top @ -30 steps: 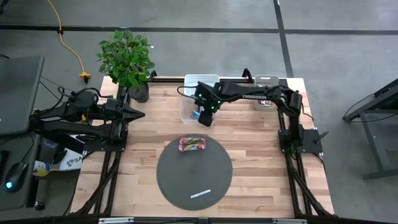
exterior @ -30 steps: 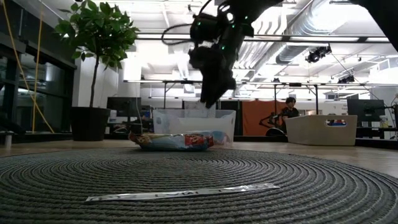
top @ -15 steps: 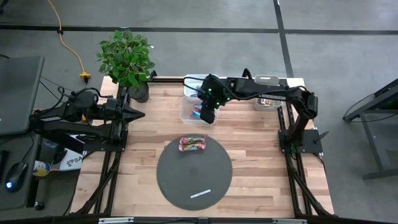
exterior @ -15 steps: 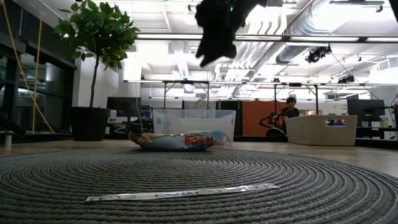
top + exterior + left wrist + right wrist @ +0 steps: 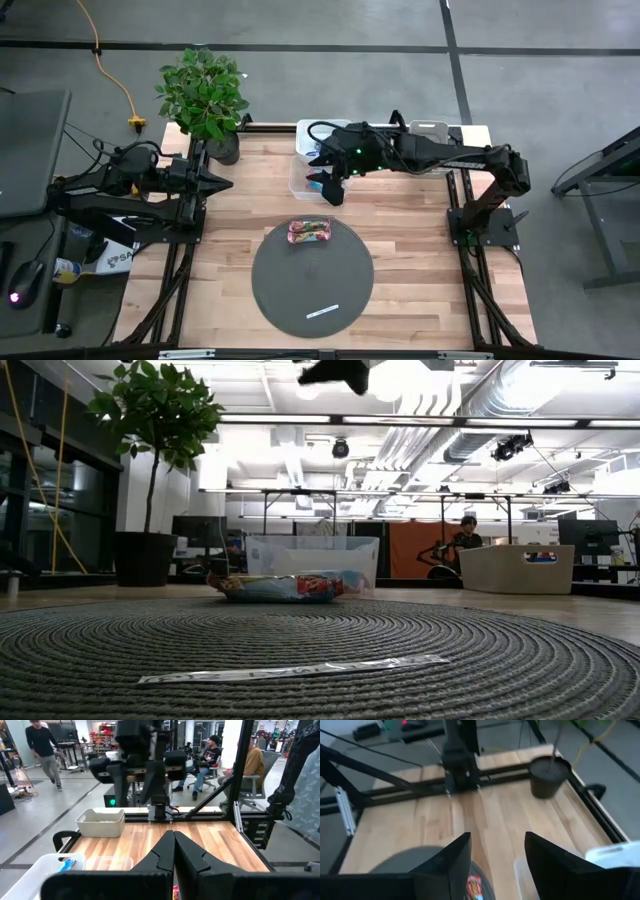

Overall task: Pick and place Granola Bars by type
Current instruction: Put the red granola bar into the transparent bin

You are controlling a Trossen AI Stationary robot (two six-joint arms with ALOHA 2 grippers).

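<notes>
The tabletop is light brown wood. The round mat is dark grey. The granola bars on it are red-pink. The plant is green.

Right gripper raised, jaws apart and empty; left gripper at rest, jaws closed.

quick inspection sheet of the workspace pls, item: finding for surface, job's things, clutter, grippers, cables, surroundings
surface: wooden table carrying a round dark mat.
job's things: granola bars lying at the mat's far edge; blue-wrapped bar in a white bin; clear bin and second white bin at the far edge.
clutter: thin white strip on the mat.
grippers: right gripper open, empty, raised beside the clear bin; left gripper shut, parked at the left edge.
cables: yellow cord on the floor.
surroundings: potted plant at the far left corner; people in the room beyond.
</notes>
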